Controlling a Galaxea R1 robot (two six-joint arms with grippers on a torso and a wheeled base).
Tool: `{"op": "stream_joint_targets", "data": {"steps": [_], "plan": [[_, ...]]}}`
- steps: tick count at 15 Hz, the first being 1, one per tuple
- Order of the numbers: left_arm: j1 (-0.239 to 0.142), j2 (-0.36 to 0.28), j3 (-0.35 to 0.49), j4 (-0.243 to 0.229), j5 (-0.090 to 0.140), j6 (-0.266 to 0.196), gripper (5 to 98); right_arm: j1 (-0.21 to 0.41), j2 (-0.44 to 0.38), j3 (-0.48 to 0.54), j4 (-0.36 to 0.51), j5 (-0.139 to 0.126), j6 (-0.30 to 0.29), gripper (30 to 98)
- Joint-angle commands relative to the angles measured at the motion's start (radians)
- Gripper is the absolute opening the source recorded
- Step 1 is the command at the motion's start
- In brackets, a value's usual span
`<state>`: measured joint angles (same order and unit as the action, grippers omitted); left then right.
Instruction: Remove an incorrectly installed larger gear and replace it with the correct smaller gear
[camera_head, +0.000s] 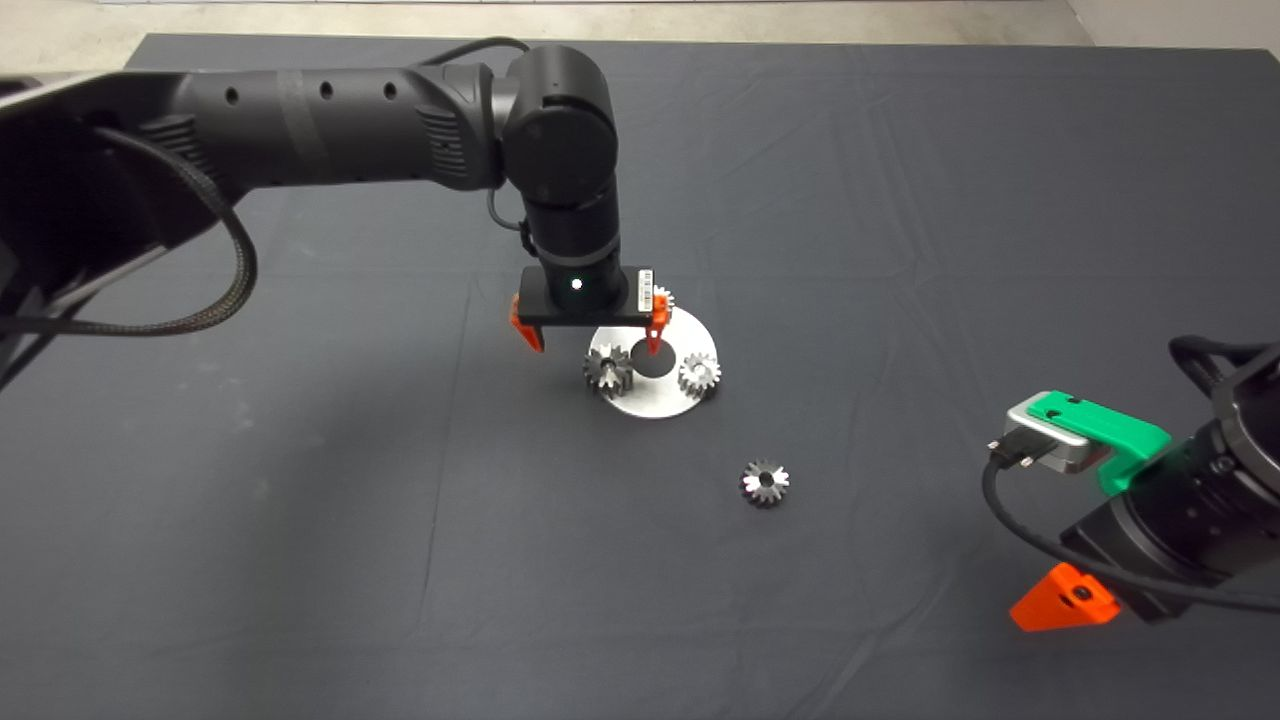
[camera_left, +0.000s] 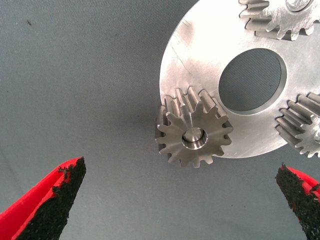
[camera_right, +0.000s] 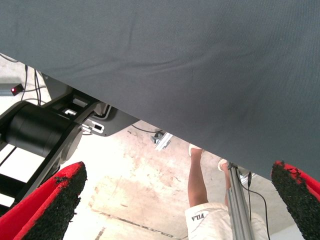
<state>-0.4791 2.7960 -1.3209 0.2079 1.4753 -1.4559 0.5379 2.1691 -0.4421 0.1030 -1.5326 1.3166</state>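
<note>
A round silver plate (camera_head: 650, 405) (camera_left: 200, 50) with a centre hole carries three gears. The larger gear (camera_left: 282, 17), darker than the others, sits at the plate's left edge. Two smaller gears stand on pins, both paler (camera_head: 699, 375) (camera_left: 302, 127). My left gripper (camera_head: 592, 338) (camera_left: 180, 172) hovers open at the plate's left edge, its fingers straddling the larger gear without touching it. The smaller gear (camera_head: 765, 483) lies loose on the mat, right of and nearer than the plate.
My right gripper (camera_head: 1062, 600) (camera_right: 175, 200) waits open at the lower right, past the mat's edge. Its wrist view shows the floor, a black machine base (camera_right: 40, 132) and a person's leg (camera_right: 197, 182). The dark mat (camera_head: 300, 520) spreads wide around the plate.
</note>
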Motion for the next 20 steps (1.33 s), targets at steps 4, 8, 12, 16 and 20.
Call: {"op": "stream_joint_targets", "data": {"steps": [4,8,12,16,20], "plan": [[0.047,0.035,-0.072,0.001,0.011,0.003,98.4,0.019,0.001,0.005,0.035,-0.092,0.001,97.6],[0.055,0.037,-0.087,0.002,0.010,0.010,98.4,0.019,0.001,0.005,0.035,-0.092,0.001,97.6],[0.091,0.035,-0.110,0.016,0.005,0.040,98.4,0.019,0.001,0.005,0.035,-0.092,0.001,97.6],[0.103,0.035,-0.142,0.019,0.003,0.060,98.4,0.019,-0.001,0.005,0.035,-0.092,0.001,97.6],[0.103,0.035,-0.148,0.028,0.000,0.080,98.4,0.019,-0.005,0.005,0.035,-0.092,0.001,97.6]]}}
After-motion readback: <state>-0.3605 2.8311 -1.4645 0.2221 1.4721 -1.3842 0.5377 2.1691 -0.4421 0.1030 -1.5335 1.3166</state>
